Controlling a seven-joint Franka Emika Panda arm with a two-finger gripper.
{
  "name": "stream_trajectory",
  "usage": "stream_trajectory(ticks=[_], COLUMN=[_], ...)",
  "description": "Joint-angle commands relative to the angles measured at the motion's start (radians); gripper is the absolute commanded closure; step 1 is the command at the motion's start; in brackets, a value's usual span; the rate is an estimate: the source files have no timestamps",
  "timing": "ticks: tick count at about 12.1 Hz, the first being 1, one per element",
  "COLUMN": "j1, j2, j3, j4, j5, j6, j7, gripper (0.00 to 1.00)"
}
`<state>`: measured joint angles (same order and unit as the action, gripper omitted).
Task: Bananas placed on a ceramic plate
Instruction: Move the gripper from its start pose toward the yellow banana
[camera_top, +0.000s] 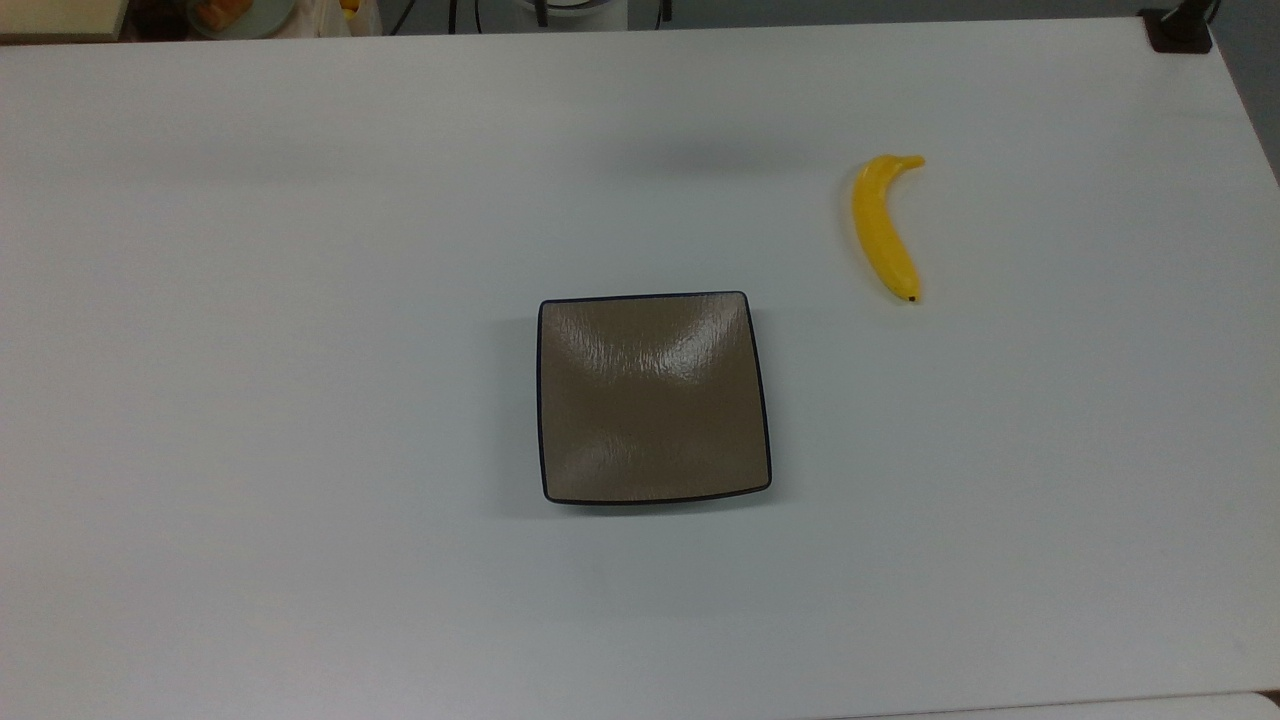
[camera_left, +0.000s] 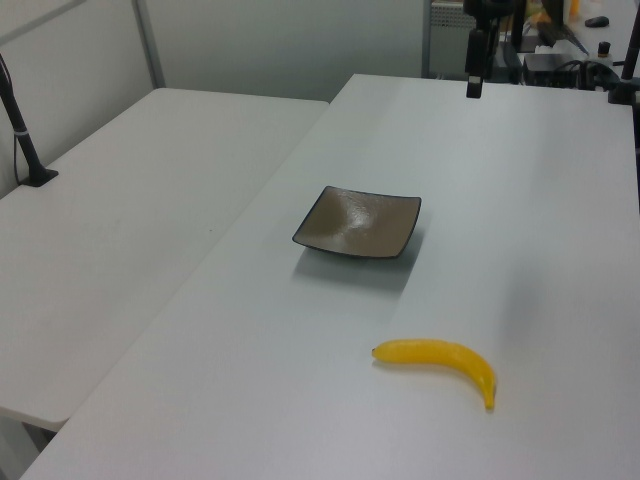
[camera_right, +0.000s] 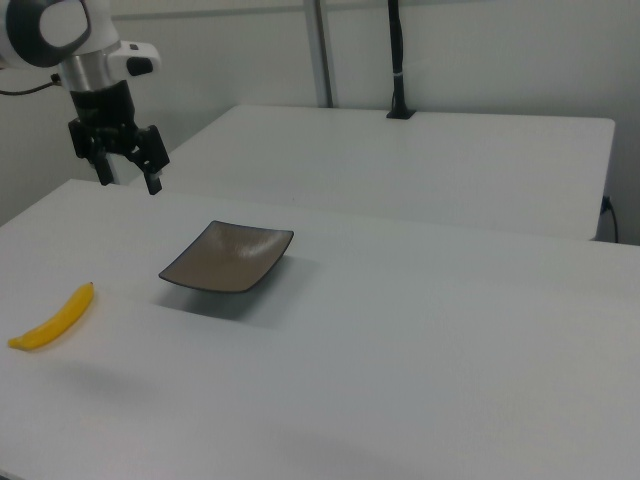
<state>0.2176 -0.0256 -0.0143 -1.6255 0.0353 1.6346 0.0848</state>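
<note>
One banana (camera_top: 884, 226) lies flat on the white tabletop (camera_top: 300, 400), well apart from the one plate (camera_top: 653, 397), toward the top view's upper right; in the right view it sits at the right view's far left (camera_right: 54, 318), with its dark tip toward the plate in the top view. The plate is bare. The end effector (camera_right: 127, 170) hangs above the tabletop to the left of the plate in the right view, fingers spread apart and holding nothing. The banana looks smooth and glossy (probably a light, rigid replica, and likely a little slippery); a hold across its thicker middle, fingers either side of the curve, seems safest, since the tapered ends could slide out. The plate appears hard and glazed, so a gentle set-down is advisable.
</note>
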Motion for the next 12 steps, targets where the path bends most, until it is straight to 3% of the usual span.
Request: stream_trajectory(ticks=[1,5,9,12], j1=[0.008,0.005,-0.003,-0.004], j2=[-0.010,0.006,0.036,0.079], j3=[0.075,0.241,0.443,0.520], j4=[-0.016,-0.017,-0.049,-0.054], j5=[0.018,0.028,0.029,0.028], j6=[0.013,0.011,0.027,0.081], j7=[-0.004,0.168,0.346,0.427], gripper=[0.00,0.00,0.00,0.00])
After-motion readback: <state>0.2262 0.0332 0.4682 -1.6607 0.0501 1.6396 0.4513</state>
